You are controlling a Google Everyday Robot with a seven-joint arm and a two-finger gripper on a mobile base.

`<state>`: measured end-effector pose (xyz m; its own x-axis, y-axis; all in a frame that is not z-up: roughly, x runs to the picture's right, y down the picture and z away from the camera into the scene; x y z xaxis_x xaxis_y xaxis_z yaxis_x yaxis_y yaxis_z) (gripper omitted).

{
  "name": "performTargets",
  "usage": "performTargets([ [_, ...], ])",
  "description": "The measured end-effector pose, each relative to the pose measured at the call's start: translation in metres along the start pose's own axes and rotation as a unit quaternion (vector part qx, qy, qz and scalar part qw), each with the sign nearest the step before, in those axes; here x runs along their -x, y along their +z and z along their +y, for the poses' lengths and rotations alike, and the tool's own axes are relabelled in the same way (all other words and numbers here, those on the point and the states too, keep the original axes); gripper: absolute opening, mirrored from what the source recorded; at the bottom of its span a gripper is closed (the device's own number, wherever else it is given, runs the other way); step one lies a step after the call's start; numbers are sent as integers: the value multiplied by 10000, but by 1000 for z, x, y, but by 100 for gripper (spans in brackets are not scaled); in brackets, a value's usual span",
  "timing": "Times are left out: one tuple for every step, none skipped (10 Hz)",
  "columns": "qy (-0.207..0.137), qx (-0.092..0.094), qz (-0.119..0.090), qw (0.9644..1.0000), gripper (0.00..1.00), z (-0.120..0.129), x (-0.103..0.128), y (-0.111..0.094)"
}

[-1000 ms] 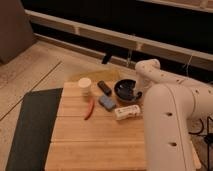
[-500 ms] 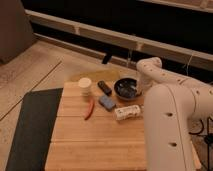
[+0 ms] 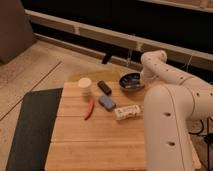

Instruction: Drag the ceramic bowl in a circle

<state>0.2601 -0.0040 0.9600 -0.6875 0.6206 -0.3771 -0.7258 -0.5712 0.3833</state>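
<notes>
Change: your ceramic bowl now sits a little nearer the tabletop's far edge than a second ago, and the jaws have closed.
Bowl: upright, near the far right corner.
Gripper: clenched at the bowl's right rim; you cannot tell whether the rim is pinched.
Arm: white, curving in over the right edge.
Neighbours: black block just left of the bowl; cream jar by the far left corner.
Middle: blue block, white packet, red pepper.
Left edge: dark mat alongside.
</notes>
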Motion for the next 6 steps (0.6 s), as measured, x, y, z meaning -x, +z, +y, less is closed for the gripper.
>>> performTargets([
  [-94,6,93,9999,0,6,-8,5],
  [-260,50,225,9994,0,17,-22,10],
  [-397,89,303,9987,0,25,-31,11],
  [-561,114,378,9976,0,33,-42,9],
  [-751,161,456,9960,0,40,-56,1],
  [-866,186,532,9946,0,38,-68,-10],
])
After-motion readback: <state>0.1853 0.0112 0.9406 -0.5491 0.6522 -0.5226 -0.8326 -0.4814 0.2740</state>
